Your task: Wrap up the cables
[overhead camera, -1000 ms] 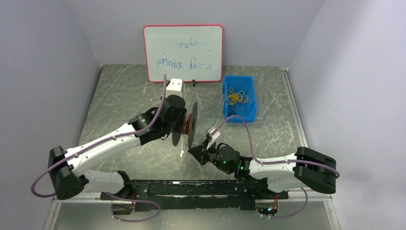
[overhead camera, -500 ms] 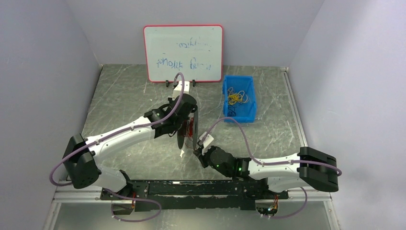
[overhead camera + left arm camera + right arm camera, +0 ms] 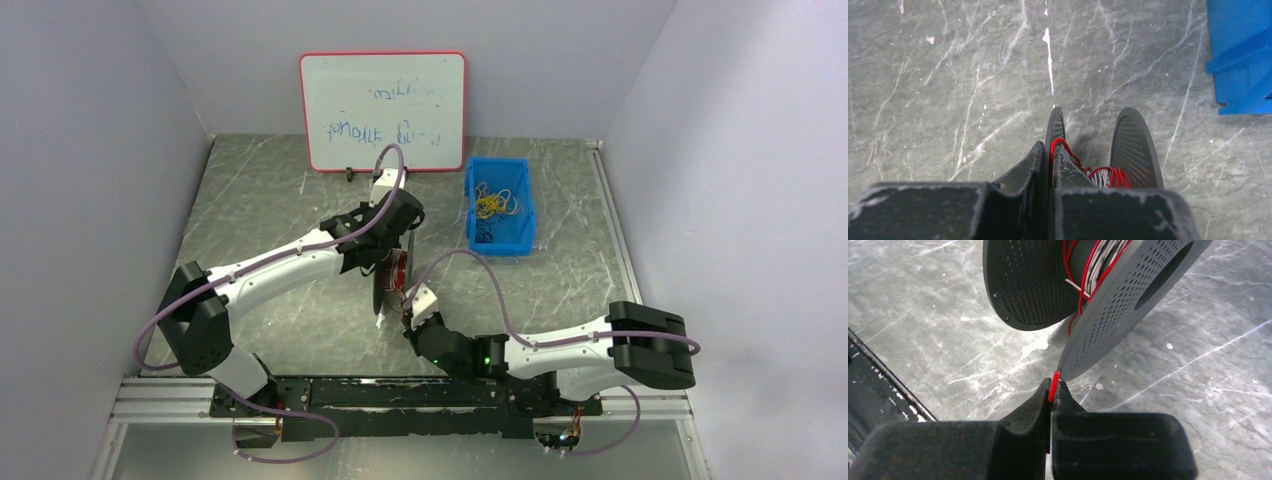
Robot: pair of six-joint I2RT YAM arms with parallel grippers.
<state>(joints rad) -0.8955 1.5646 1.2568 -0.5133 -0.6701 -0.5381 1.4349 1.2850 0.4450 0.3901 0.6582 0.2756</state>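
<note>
Both arms have drawn together: the left claw (image 3: 1048, 150), shut on one disc of the black spool (image 3: 1023, 285), now holds it just above the right claw (image 3: 1052, 391), which pinches the red wire (image 3: 1053, 377) by its free end. The rest lies wound on the spool, so only a short tail seems left.

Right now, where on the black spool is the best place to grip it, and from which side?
Pinch the black spool by the rim of one disc, coming in edge-on over that rim so the jaws straddle the plate. The discs are thin and flat, while the core between them is wound with red wire. The left gripper is shut on one disc just so.
</note>
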